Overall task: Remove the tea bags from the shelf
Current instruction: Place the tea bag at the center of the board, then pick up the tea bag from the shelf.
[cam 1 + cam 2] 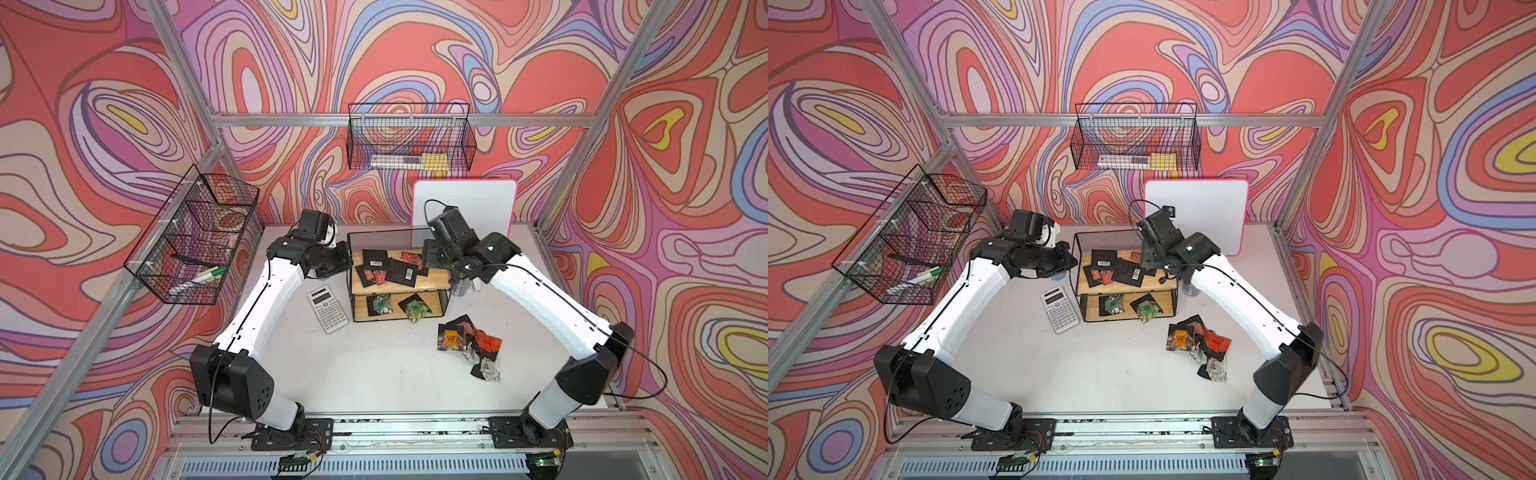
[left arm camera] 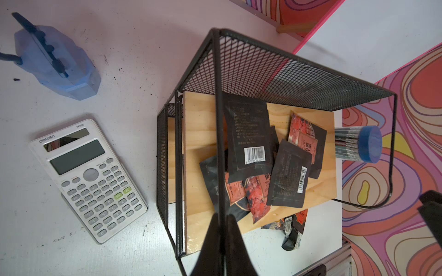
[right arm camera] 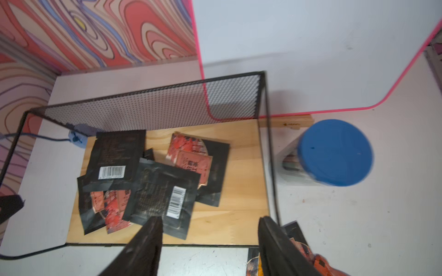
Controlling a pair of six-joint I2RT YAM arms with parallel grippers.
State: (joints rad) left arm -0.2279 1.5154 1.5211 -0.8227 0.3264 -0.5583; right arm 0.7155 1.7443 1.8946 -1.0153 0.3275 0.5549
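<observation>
On the upper board of the shelf point(image 3: 239, 215) we see several tea bags point(image 3: 155, 191) overlapping, just beyond the tips of our right gripper point(image 3: 210, 239), whose jaws stand wide and empty above the board's front edge. Our left gripper point(image 2: 222, 222) is pinched tight on the shelf's side rail. Two more tea bags lie on the lower board, and a heap rests on the table point(image 1: 374, 374), away from both grippers.

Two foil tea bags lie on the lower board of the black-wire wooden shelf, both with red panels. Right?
Wrong colour: the two foil tea bags on the lower board of the black-wire wooden shelf have green panels, not red. Both top views show it.
</observation>
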